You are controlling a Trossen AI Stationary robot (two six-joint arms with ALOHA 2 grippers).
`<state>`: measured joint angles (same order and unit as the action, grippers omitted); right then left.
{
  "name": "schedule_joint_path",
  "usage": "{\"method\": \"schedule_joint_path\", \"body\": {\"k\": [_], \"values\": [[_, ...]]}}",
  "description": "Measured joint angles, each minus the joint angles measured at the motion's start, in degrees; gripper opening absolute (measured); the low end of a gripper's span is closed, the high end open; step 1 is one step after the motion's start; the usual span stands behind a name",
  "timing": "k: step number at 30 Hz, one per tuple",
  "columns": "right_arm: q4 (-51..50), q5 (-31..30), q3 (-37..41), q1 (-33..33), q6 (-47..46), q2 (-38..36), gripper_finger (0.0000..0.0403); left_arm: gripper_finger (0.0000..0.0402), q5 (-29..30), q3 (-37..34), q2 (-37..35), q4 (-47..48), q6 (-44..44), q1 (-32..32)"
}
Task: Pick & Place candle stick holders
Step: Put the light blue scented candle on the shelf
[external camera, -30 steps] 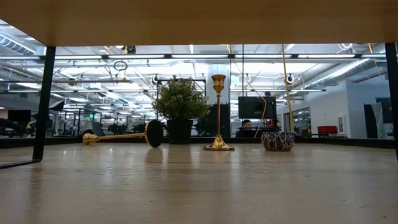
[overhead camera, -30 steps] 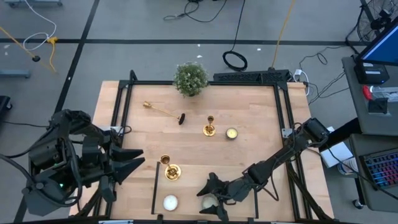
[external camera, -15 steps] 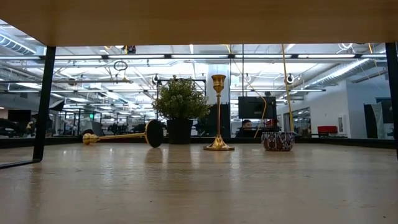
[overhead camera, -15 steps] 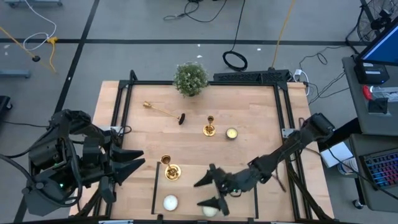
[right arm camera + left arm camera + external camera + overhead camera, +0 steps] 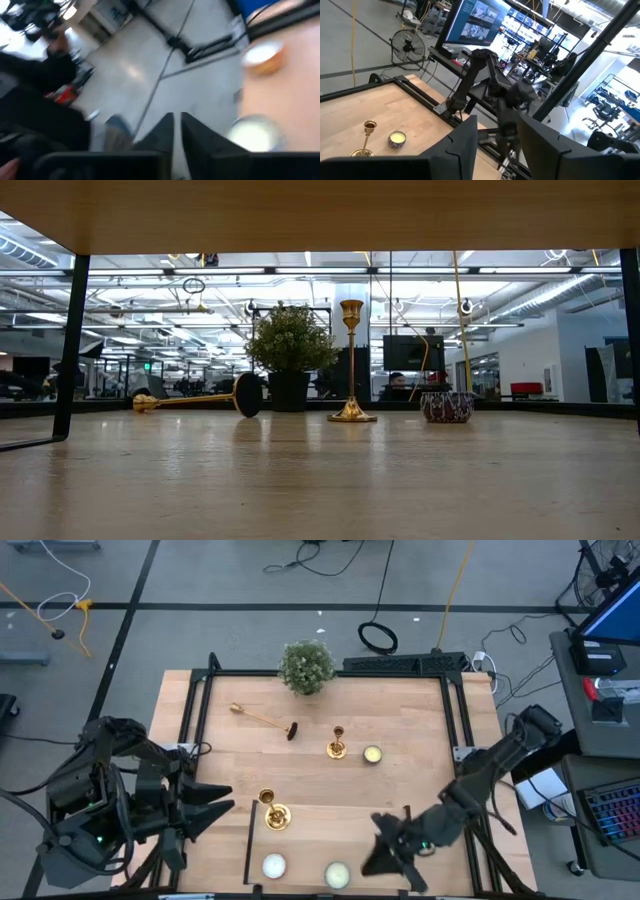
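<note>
Your table [image 5: 420,730] is pale wood planks inside a black frame. Three shiny brass candle stick holders: one upright [image 5: 337,743] near centre, one toppled [image 5: 262,720] at ten o'clock beside the bushy plant [image 5: 306,666], one [image 5: 274,812] at seven o'clock. Two round pale tealights [image 5: 273,865] hug the six o'clock edge. Bare wood lies open at three o'clock. Your right gripper [image 5: 385,858] hangs high at five o'clock, fingers pinched together, empty. Your left gripper [image 5: 222,808] waits at eight o'clock, fingers parted, holding nothing.

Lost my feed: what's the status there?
Right hand shut, empty, near front edge. Left hand waits at left. Two brass candlesticks upright, one toppled. Nothing in the way.
</note>
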<state>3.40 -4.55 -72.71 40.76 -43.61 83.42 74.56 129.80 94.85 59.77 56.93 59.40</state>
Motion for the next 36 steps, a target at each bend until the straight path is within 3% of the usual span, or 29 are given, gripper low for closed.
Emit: {"method": "schedule_joint_path", "body": {"k": [11, 20, 28, 36], "values": [[2.3, 1.8, -2.5, 3.3, -5.1, 11.8, 0.0001, 0.0145, 0.0, 0.0, 0.0, 0.0, 0.3, 0.0], [-19.0, 1.9, -21.2, 4.0, 3.8, 22.4, 0.0001, 0.0145, -1.0, 0.0, 0.7, 0.0, 0.9, 0.0], [-30.2, -4.1, -26.3, 4.0, 7.7, 23.3, 0.0, 0.0145, -1.2, 0.0, 0.8, 0.1, 1.3, 0.0], [-31.1, -2.6, -26.3, 3.5, 6.9, 23.3, 0.0, 0.0145, -1.2, 0.0, 0.8, 0.1, 1.5, -0.3]]}}
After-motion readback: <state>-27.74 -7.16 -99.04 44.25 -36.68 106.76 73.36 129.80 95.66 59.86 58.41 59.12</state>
